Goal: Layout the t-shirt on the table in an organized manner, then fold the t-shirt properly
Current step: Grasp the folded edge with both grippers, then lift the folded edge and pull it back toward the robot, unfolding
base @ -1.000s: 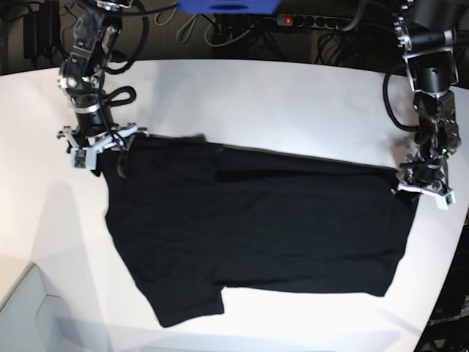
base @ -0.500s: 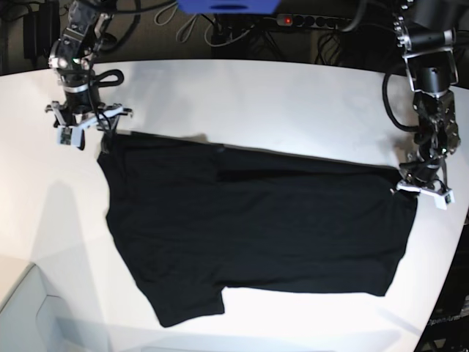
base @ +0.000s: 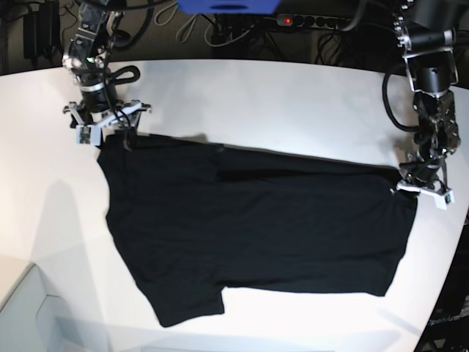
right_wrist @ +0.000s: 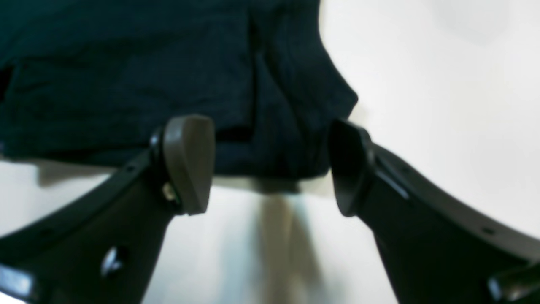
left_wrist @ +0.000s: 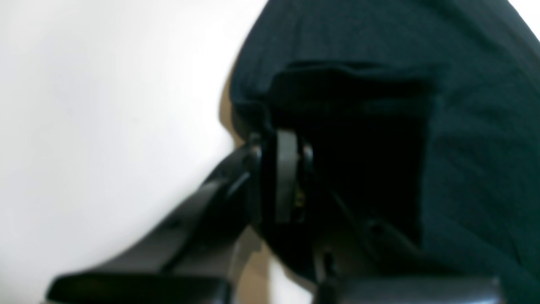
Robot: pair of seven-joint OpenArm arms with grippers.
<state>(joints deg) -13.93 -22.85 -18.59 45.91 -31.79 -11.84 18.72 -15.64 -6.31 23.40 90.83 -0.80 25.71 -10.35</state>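
Observation:
The black t-shirt [base: 256,227] lies spread on the white table [base: 293,103], one sleeve pointing to the front left. At the shirt's right edge my left gripper [base: 421,189] is down on the cloth. The left wrist view shows that gripper [left_wrist: 287,169] shut, with t-shirt [left_wrist: 464,126] fabric bunched at its tips. My right gripper [base: 107,123] hovers at the shirt's back-left corner. In the right wrist view it [right_wrist: 270,169] is open, and the t-shirt [right_wrist: 126,76] corner lies just beyond its fingers [right_wrist: 187,162], untouched.
A power strip [base: 315,20] and cables lie behind the table's far edge, beside a blue object [base: 227,6]. The table's curved edge runs close to the left gripper on the right. A grey surface [base: 22,315] sits at the front left corner.
My right gripper moved off the back-left corner, swung back and left, then returned to the corner with its jaws wider. That corner now lies farther back. The left gripper stayed at the right edge.

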